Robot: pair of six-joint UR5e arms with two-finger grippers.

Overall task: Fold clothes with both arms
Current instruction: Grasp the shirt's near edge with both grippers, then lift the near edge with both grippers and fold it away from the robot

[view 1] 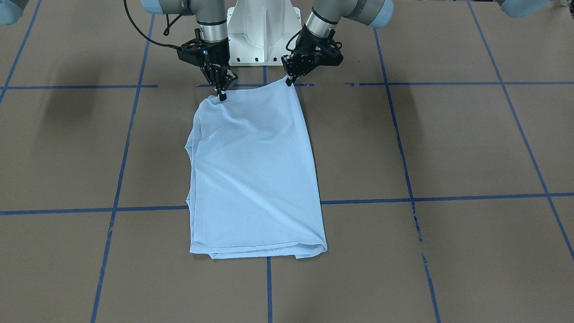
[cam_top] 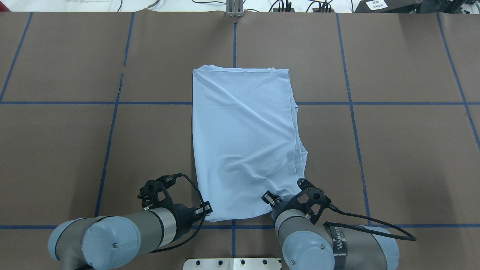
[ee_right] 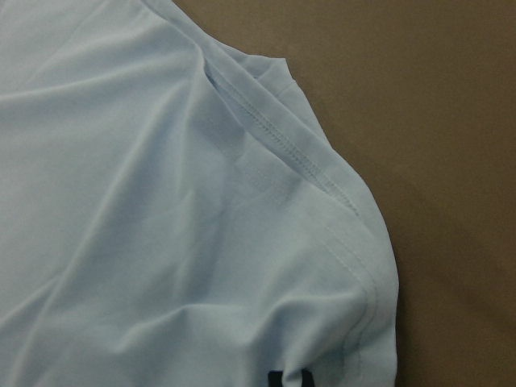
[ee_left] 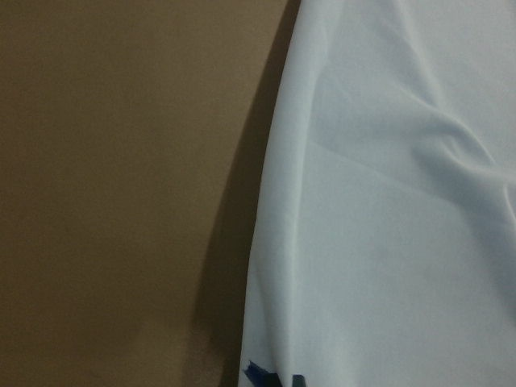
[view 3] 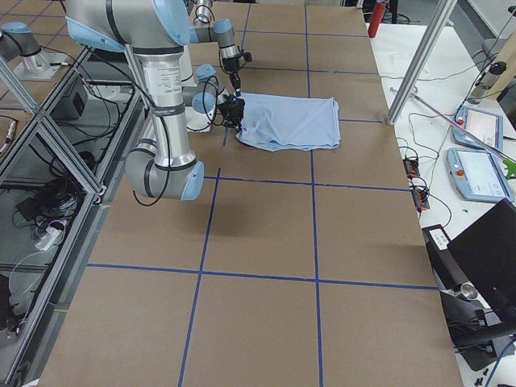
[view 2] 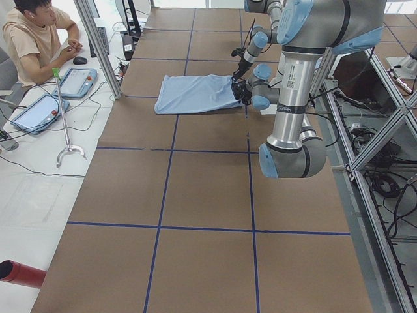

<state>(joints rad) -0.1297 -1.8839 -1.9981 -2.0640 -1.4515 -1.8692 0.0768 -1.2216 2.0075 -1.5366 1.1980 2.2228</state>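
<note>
- The shirt (cam_top: 243, 142) lies mid-worktop (cam_top: 393, 150), folded into a long strip. In the overhead view it runs from 12 to 6 o'clock, and no print shows.
- The left fingers (view 1: 290, 81) are pinched closed on the strip's 7 o'clock corner. The right fingers (view 1: 222, 94) are pinched closed on its 5 o'clock corner. Both corners look lifted just off the worktop.
- The cloth is thin, light and limp. It will likely sag between the two holds and crease readily.
- The stitched hem (ee_right: 322, 173) is thicker, so it is probably the surest place to pinch, taking every layer.
- The 3 o'clock edge bulges unevenly, so lower layers could slide out when the end is carried toward 12 o'clock.
</note>
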